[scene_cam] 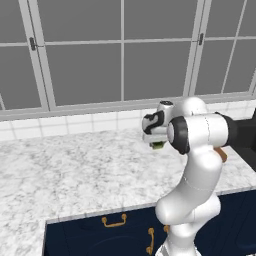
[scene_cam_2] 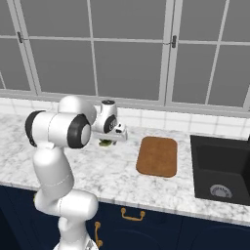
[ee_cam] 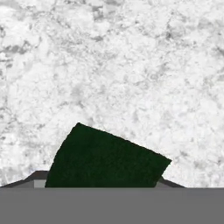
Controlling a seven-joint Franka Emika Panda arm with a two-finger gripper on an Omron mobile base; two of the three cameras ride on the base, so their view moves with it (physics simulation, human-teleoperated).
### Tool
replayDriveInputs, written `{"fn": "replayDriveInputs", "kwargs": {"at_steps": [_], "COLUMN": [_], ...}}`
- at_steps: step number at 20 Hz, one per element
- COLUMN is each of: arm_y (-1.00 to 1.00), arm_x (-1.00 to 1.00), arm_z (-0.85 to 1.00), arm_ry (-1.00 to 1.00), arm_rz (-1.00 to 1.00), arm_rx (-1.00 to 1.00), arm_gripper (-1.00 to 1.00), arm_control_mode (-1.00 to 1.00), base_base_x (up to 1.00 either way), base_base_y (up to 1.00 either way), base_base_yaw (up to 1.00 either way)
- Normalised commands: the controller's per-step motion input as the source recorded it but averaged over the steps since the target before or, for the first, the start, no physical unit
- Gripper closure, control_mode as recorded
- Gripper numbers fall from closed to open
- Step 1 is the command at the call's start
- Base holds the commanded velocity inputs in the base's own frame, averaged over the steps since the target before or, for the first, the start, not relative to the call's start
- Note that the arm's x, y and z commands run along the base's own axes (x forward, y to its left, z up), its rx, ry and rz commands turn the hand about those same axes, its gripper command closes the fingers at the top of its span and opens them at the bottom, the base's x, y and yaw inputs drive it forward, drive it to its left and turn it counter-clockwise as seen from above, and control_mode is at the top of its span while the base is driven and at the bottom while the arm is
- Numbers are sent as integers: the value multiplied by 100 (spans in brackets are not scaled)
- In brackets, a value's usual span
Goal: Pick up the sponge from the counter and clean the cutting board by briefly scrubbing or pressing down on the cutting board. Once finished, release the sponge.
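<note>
The dark green sponge [ee_cam: 105, 159] fills the lower middle of the hand view, sitting between the two dark fingertips [ee_cam: 38, 176] of my gripper [ee_cam: 103, 183], which is shut on it. From the right base view the sponge [scene_cam_2: 104, 143] shows as a small green block under the hand, just over the marbled counter [scene_cam_2: 112, 171]. The orange-brown cutting board [scene_cam_2: 157, 156] lies flat on the counter, to the right of the gripper [scene_cam_2: 107, 139] and apart from it. In the left base view the sponge [scene_cam: 158, 145] peeks out below the hand, and only a sliver of the board [scene_cam: 221, 155] shows behind the arm.
A dark sink [scene_cam_2: 219, 168] is set into the counter right of the board. A tiled backsplash and large windows [scene_cam_2: 132, 63] run along the back. Navy cabinet fronts with brass handles [scene_cam_2: 132, 215] sit below the counter edge. Open worktop [scene_cam: 70, 165] stretches left of the arm.
</note>
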Motion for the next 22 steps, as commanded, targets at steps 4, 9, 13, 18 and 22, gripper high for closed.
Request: {"fn": "replayDriveInputs", "kwargs": {"at_steps": [4,9,13,18,22], "arm_y": [0,6,1,4,0], "arm_x": [8,4,1,0,0], "arm_z": [-52,-49,-57,-37,0], "arm_ry": [0,0,0,0,0], "arm_rz": [0,0,0,0,0], "arm_rx": [0,0,0,0,0], "arm_gripper": [100,100,100,-100,-100], "arm_control_mode": [-100,-100,-100,-100,-100], "base_base_x": [0,0,0,0,0], "base_base_y": [0,0,0,0,0], "base_base_yaw": [0,0,0,0,0]}}
